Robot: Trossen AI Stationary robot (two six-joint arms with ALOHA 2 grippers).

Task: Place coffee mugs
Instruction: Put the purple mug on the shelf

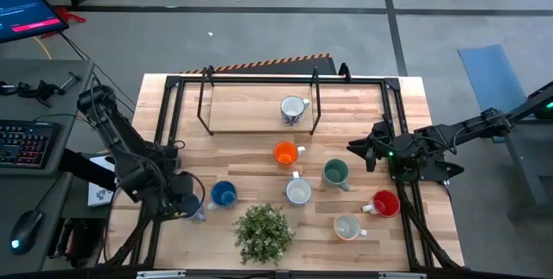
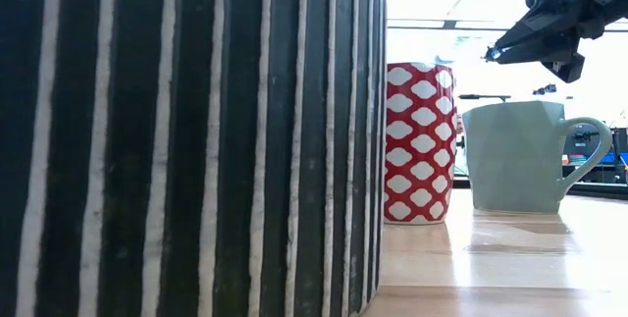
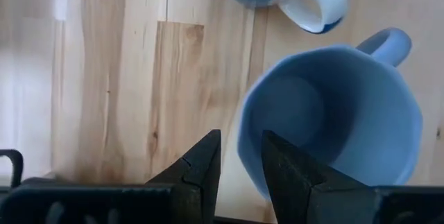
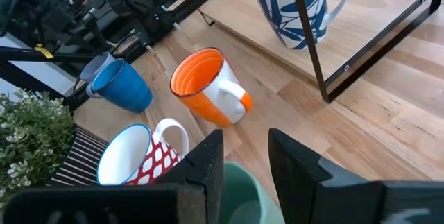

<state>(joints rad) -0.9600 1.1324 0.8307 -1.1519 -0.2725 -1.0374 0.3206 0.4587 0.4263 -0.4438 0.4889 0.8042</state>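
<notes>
A grey-blue mug (image 3: pixel 333 113) stands upright on the table at the near left, next to a blue mug (image 1: pixel 223 194). My left gripper (image 3: pixel 239 137) points down over it, open. One finger (image 3: pixel 205 165) is outside the rim and the other (image 3: pixel 288 172) is over the hollow. I see no touch. My right gripper (image 1: pixel 365 149) hangs open high above the table, by the green mug (image 1: pixel 335 173). Orange (image 1: pixel 285 153), red-and-white patterned (image 4: pixel 135 158), red (image 1: pixel 384 203) and cream (image 1: pixel 347 226) mugs stand on the table. A white leaf-patterned mug (image 1: pixel 294 109) stands on the rack's shelf.
A black metal rack (image 1: pixel 259 85) with a wooden shelf stands at the far side. A leafy plant (image 1: pixel 263 231) in a striped pot (image 2: pixel 186 140) sits at the near edge, between the blue and cream mugs. Bare wood lies left of the orange mug.
</notes>
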